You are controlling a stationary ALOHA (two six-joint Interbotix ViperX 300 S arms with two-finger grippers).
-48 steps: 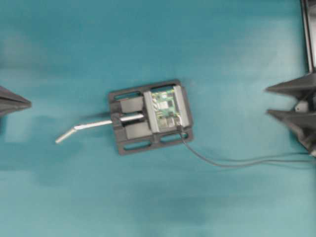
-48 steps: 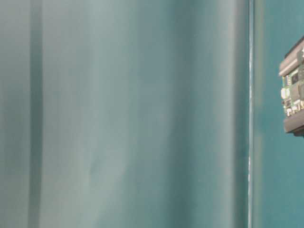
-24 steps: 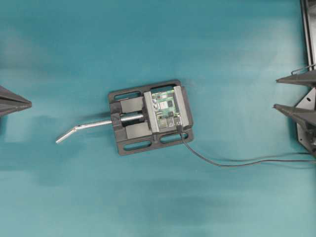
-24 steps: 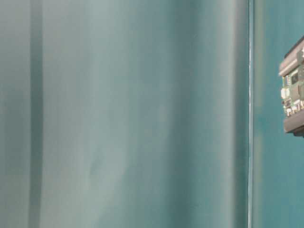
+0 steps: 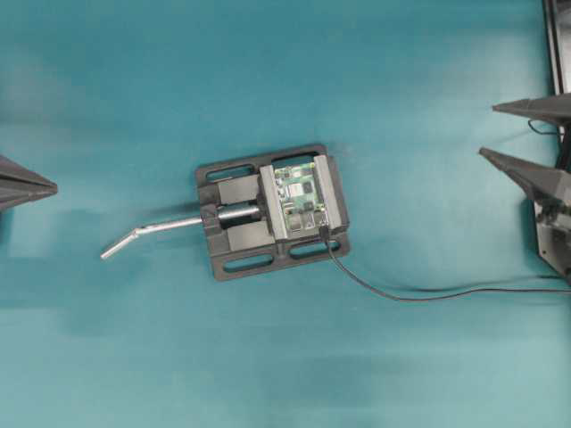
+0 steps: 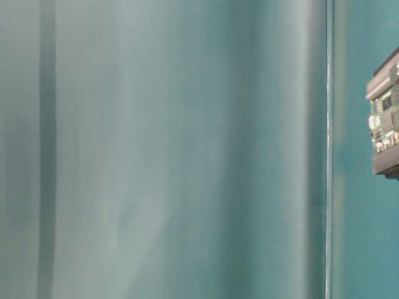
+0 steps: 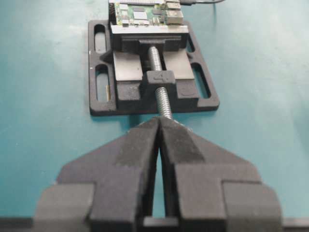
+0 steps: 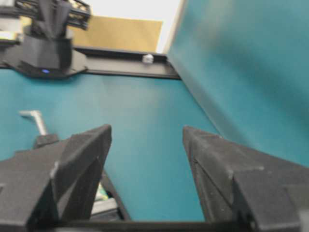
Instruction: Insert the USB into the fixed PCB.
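Note:
The fixed PCB (image 5: 301, 196), small and green, is clamped in the black vise (image 5: 234, 234) at the table's middle. It also shows in the left wrist view (image 7: 145, 10) and at the table-level view's right edge (image 6: 385, 118). The USB (image 5: 326, 234) shows as a black collar against the board's lower right edge; its silver tip is hidden. Its thin black cable (image 5: 428, 294) trails off to the right. My right gripper (image 5: 488, 130) stands open and empty at the far right, well away from the vise (image 8: 146, 128). My left gripper (image 5: 49, 187) is shut and empty at the far left (image 7: 159, 119).
The vise's bent silver handle (image 5: 147, 234) sticks out to the left, towards my left gripper, and its screw (image 7: 157, 63) lies just past the fingertips. A black frame rail (image 5: 557, 53) runs along the right edge. The left arm's base (image 8: 48, 48) stands far off.
My right gripper has shifted towards the top of the overhead view. The cable has settled on the table. The left gripper has not moved.

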